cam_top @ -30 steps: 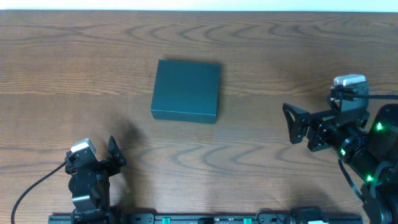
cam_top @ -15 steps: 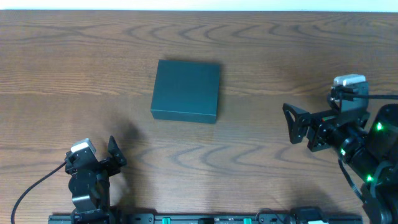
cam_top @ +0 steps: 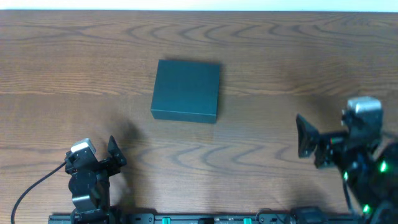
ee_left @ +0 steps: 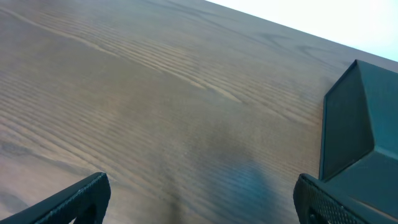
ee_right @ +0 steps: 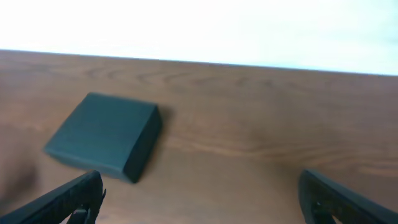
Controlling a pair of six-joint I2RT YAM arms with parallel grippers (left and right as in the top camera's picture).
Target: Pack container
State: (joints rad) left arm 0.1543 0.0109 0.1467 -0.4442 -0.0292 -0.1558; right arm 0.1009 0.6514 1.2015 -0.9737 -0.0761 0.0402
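Observation:
The dark teal container [cam_top: 186, 90] lies shut on the wooden table, a little left of centre. It shows at the right edge of the left wrist view [ee_left: 364, 124] and at the left of the right wrist view [ee_right: 106, 134]. My left gripper [cam_top: 115, 152] is open and empty near the front left edge, its fingers wide apart in the left wrist view [ee_left: 202, 199]. My right gripper [cam_top: 305, 137] is open and empty at the front right, well clear of the container, its fingers wide apart in the right wrist view [ee_right: 202, 199].
The wooden table [cam_top: 280, 56] ends at a white strip along the far edge. A dark rail [cam_top: 205, 218] runs along the front edge between the arm bases.
My right arm has drawn back toward the front right, away from the container. The left arm and the container have not moved.

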